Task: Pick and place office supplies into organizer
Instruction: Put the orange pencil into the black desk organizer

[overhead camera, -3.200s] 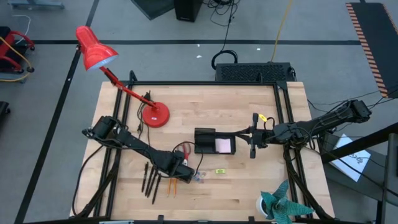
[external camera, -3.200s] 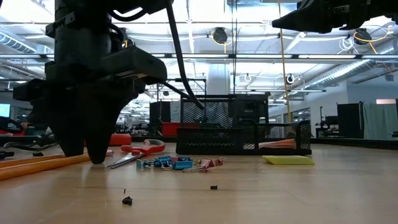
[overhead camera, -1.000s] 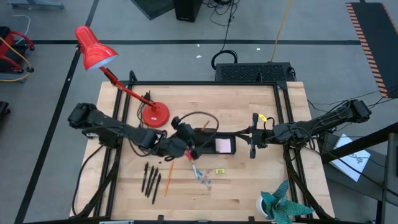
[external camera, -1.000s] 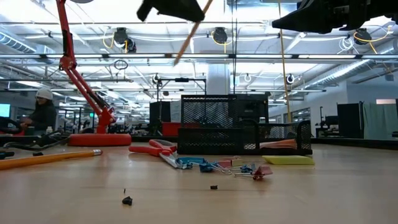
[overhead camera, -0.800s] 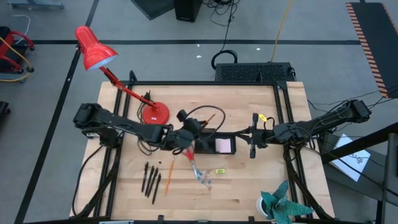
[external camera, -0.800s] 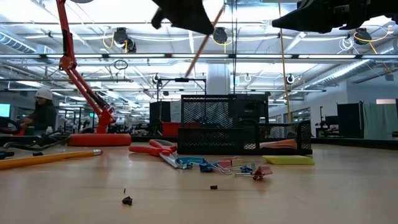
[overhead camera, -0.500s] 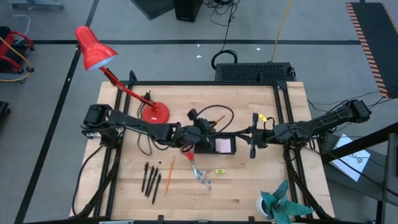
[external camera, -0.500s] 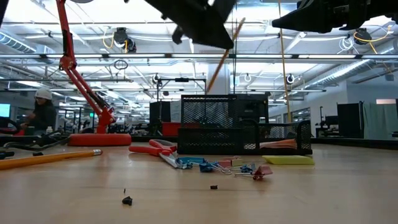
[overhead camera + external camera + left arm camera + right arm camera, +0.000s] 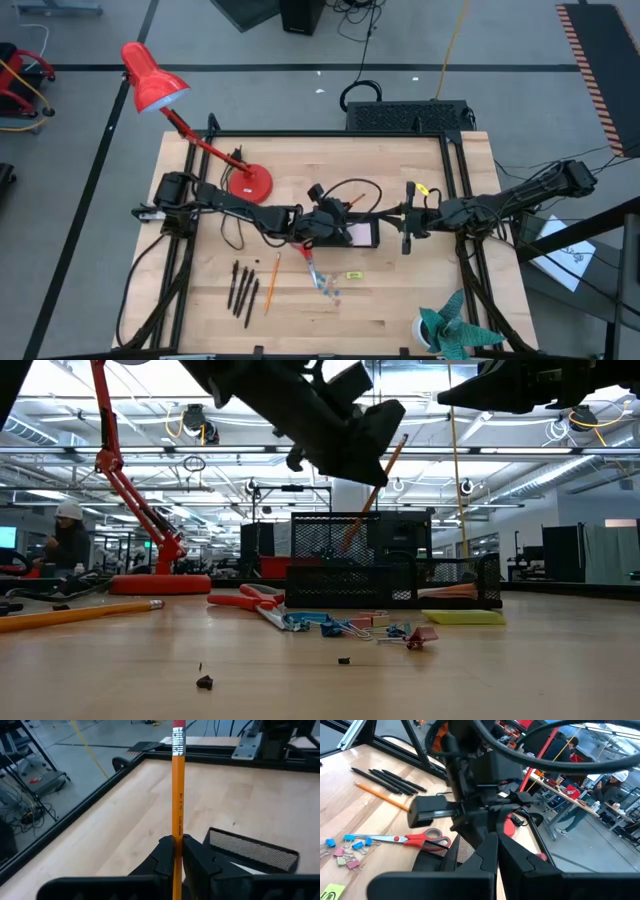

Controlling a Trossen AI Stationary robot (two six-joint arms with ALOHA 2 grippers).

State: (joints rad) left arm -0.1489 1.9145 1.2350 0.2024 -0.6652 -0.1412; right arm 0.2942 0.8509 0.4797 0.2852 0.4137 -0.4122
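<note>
My left gripper (image 9: 328, 222) is shut on an orange pencil (image 9: 375, 490) and hovers over the left part of the black mesh organizer (image 9: 377, 236). A pink note pad (image 9: 361, 234) lies inside the organizer. In the low view the pencil's lower end (image 9: 347, 543) shows at the organizer's tall mesh part (image 9: 390, 540); whether it touches, I cannot tell. My right gripper (image 9: 384, 214) waits shut, level, just right of the organizer. Red scissors (image 9: 300, 248), clips (image 9: 325, 285), a yellow piece (image 9: 352, 275), dark pens (image 9: 240, 287) and another pencil (image 9: 271, 285) lie on the table. My left gripper pinches the pencil's shaft (image 9: 178, 832) between its two fingers, coming from the table's left and pointing slightly down. A long stretch with the eraser end (image 9: 178, 726) stands out past the fingers. The pencil is tilted and lifted clear of the table.
A red desk lamp (image 9: 150, 80) stands with its base (image 9: 248, 185) at the far left. A teal leafy object (image 9: 455, 330) sits at the near right corner. A black box with cables (image 9: 408, 115) lies beyond the far edge. People show in the room behind.
My left gripper has carried the pencil toward the table's right edge and up, from left of the organizer to just above it, rolling a little. The pencil has been lifted off the table and tilted, and its lower end now shows at the organizer's tall mesh part.
</note>
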